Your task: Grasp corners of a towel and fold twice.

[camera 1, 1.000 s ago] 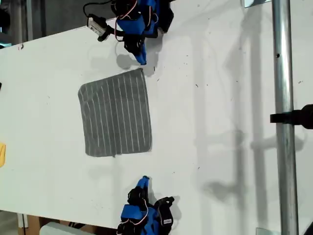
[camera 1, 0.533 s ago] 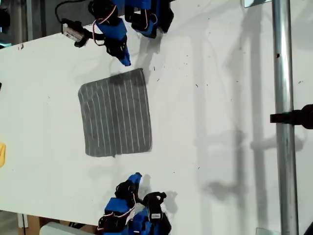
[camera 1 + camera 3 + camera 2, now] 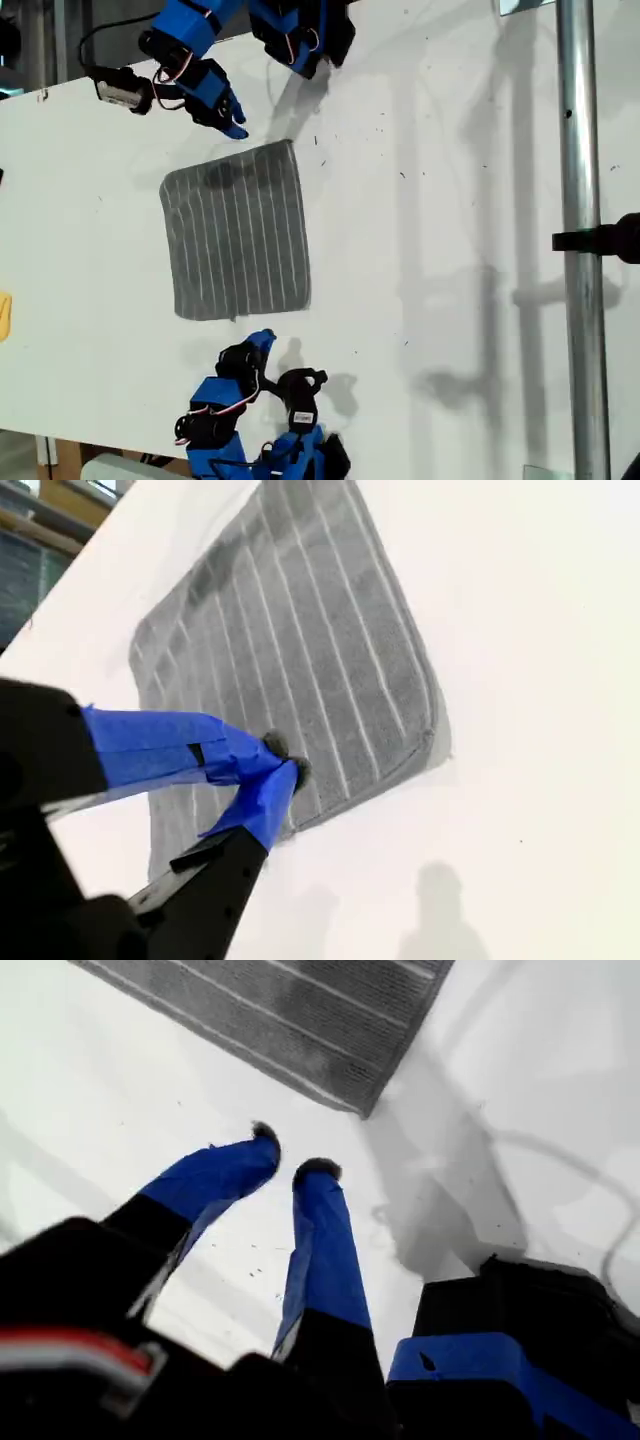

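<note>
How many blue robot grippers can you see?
2. One gripper is at the exterior view's top, just above the towel. The other gripper is at the bottom, just below the towel. None seems hidden.

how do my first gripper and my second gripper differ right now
My first gripper has its fingers slightly apart; my second gripper has its tips together. The first hangs off the towel edge at the exterior view's top, the second off the bottom edge. Both are blue and hold nothing.

A white table [image 3: 450,200] is seen, speckled with small dark marks. A metal pole [image 3: 580,250] is crossed by a black clamp [image 3: 605,240] — a yellow object [image 3: 4,315], possibly cloth, is cut off at the exterior view's left.
</note>
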Controlling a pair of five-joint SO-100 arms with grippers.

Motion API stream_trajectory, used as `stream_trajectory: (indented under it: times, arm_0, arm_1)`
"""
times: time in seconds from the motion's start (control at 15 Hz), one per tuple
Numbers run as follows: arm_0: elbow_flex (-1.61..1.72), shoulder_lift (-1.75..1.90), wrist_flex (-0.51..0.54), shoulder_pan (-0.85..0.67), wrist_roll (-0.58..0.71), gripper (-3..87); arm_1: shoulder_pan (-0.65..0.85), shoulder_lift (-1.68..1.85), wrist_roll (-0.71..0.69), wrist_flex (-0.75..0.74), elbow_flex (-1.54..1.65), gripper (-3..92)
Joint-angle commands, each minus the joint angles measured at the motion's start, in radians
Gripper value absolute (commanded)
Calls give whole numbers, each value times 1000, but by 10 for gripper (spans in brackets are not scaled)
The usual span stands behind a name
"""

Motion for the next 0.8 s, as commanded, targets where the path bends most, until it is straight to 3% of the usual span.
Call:
stream_trajectory:
  times: [0.0,0.2,0.4,0.73]
  arm_0:
    - [-58,2,9,3,5,26]
    - [-52,-14,17,5,6,30]
    - [-48,-25,20,11,5,24]
    - [-44,-29,20,14,0,21]
  arm_1:
    - [-6,-15,-17,-52,14,336]
    - [-8,-18,-66,-288,276,417]
    - [5,-18,-84,-489,500,390]
    - [-21,-167,-49,-664,589,365]
